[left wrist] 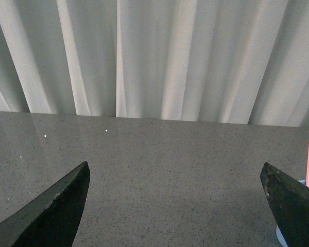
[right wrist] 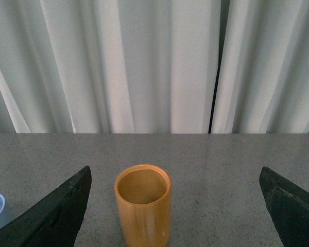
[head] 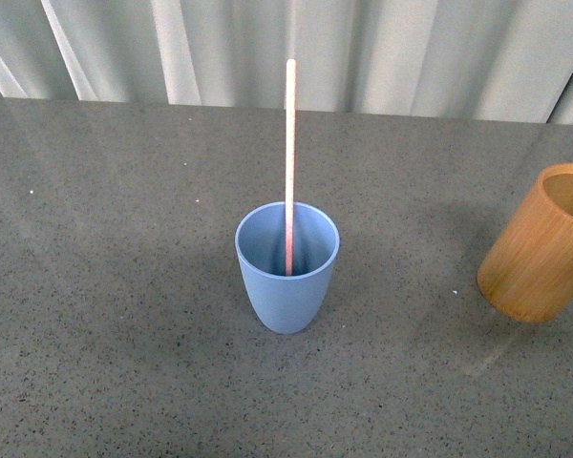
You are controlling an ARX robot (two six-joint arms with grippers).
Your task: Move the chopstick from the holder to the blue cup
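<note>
Blue cup [head: 286, 281] holds upright chopstick [head: 289, 162]; no label apparent

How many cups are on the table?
2. The blue cup stands in the middle of the table with the chopstick in it. The holder, a bamboo cup, stands off to the right, empty.

Matte plastic blue cup [head: 286, 277], grained bamboo holder [right wrist: 142, 208], speckled glossy table [head: 105, 315]

Even, bright diffuse light, sharp focus, soft shadow beside the blue cup [head: 286, 277].
</note>
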